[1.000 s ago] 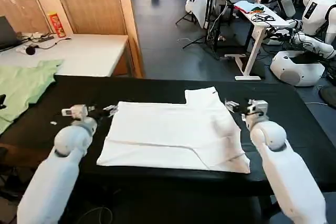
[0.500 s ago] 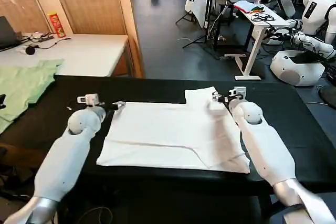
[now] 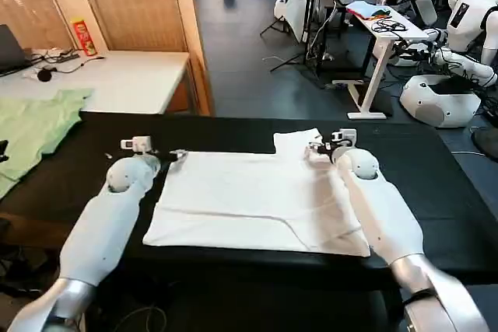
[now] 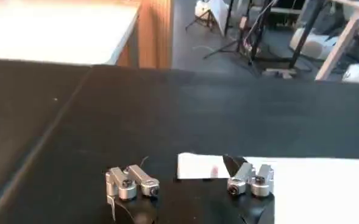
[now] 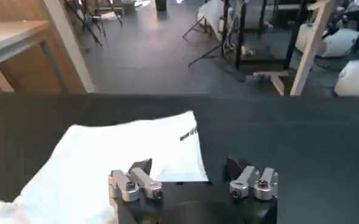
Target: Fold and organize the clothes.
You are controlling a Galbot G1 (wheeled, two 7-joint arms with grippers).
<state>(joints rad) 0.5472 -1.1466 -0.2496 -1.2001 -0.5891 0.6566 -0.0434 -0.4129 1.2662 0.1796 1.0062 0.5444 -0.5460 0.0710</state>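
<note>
The white T-shirt point(image 3: 261, 196) lies spread flat on the black worktop point(image 3: 70, 184). The left claw point(image 4: 188, 182) is open at the shirt's far left corner, holding nothing. The right claw point(image 5: 191, 180) stands open over the far right sleeve edge, also empty.

Both white robot arms have reached farther across the black table. The left gripper point(image 3: 173, 156) now sits open at the white cotton T-shirt's point(image 3: 257, 200) far left corner; the right gripper point(image 3: 315, 146) has slid inward, open over its far right sleeve.
</note>
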